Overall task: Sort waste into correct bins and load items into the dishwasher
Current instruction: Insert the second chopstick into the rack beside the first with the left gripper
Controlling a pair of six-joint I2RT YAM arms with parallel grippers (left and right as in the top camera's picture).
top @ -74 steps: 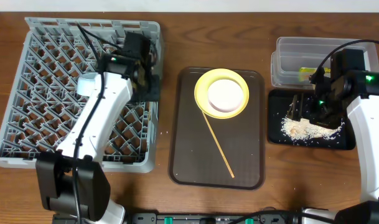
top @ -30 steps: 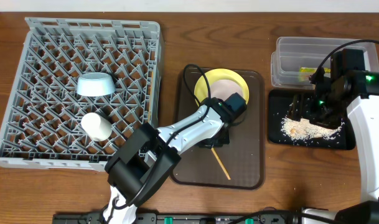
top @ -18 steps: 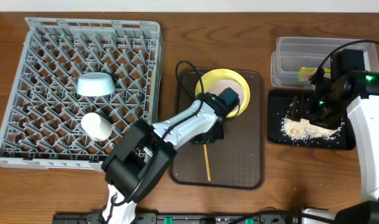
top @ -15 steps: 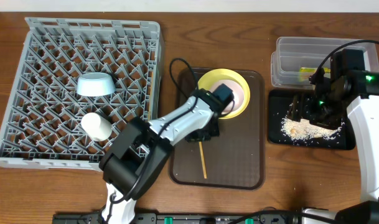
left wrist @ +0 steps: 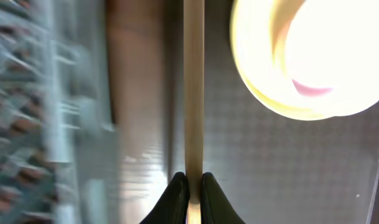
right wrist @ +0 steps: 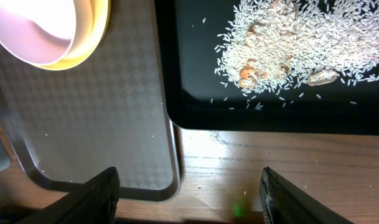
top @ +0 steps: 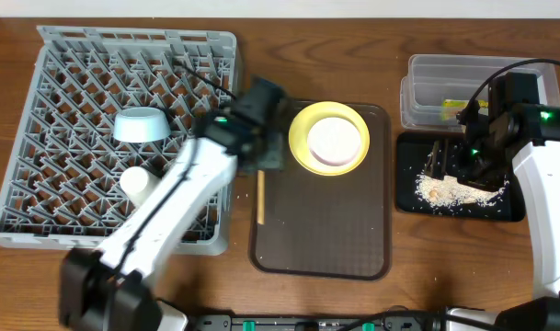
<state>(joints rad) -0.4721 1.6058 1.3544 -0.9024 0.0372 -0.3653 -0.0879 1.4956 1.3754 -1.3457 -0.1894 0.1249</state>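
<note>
My left gripper is shut on a thin wooden chopstick and holds it over the left edge of the brown tray, beside the grey dish rack. In the left wrist view the jaws pinch the chopstick. A yellow plate carries a white bowl. A light blue bowl and a white cup sit in the rack. My right gripper hangs open and empty over the black tray with beige leftovers. A green wrapper lies in the clear tub.
The dark brown serving tray lies in the middle between rack and bins; its corner shows in the right wrist view next to the black tray's rim. Cables trail from both arms.
My left arm left the rack, took hold of the chopstick on the brown tray, and carried it left to the tray's left edge. The right arm has not moved.
</note>
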